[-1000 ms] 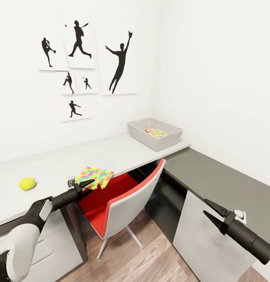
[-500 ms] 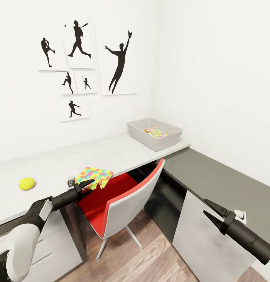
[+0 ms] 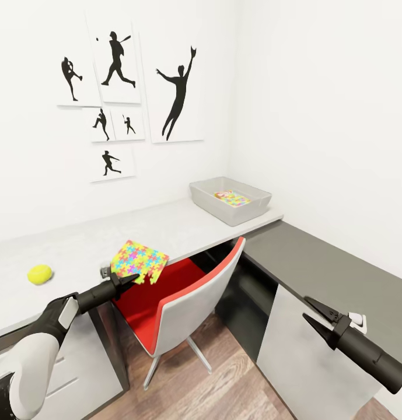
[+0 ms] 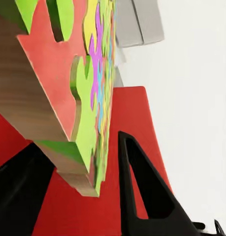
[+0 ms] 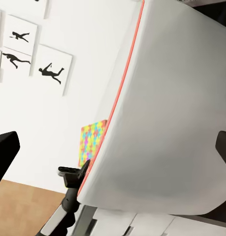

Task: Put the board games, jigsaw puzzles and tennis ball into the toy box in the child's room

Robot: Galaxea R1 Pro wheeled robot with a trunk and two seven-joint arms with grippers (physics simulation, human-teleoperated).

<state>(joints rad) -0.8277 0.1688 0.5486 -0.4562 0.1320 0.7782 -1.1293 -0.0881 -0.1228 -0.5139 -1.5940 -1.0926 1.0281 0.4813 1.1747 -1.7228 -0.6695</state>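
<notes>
One puzzle [image 3: 139,261], a multicolour interlocking-piece print with no legible writing, sits tilted over the surface [image 3: 66,245] edge, clamped in the left end effector [image 3: 126,280]. Right end effector [image 3: 313,312] fingers apart, holding nothing.

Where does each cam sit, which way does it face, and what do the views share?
Head view: on the head, looking forward and down at the corner desk, toy box, tennis ball; both arms show, left gripper at the jigsaw puzzle, right gripper in the air.
Left wrist view: along the fingers, puzzle edge between them, over the red chair seat.
Right wrist view: faces the chair's grey back, wall prints, left gripper beyond.
Shared: puzzle and chair.
</notes>
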